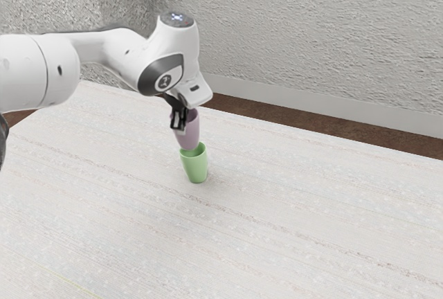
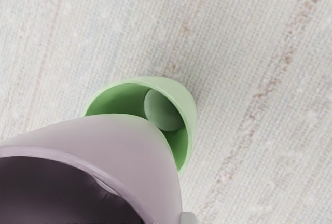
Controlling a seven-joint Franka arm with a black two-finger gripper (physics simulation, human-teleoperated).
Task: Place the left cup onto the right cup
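Arm [image 1: 104, 50]: My white arm comes in from the upper left of the exterior view and bends down toward the middle of the frame.
Gripper [image 1: 178, 120]: Just left of centre, my black fingers point downward and are clamped on the rim of the purple cup.
Purple cup [image 1: 190, 133]: I hold it tilted at centre frame, with its mouth up by my hand. Its lower end meets the mouth of the green cup, and I cannot tell how deep it sits.
Green cup [image 1: 196, 166]: It stands upright on the table, just below and right of my gripper. In the wrist view the purple cup covers part of its mouth, and its inner floor shows beside the purple wall.
Table [image 1: 311, 209]: It is pale and wood-grained, and it spans the lower frame out to the right.
Wall [image 1: 311, 22]: Rough grey, upper right, above a brown floor strip [image 1: 346, 127].
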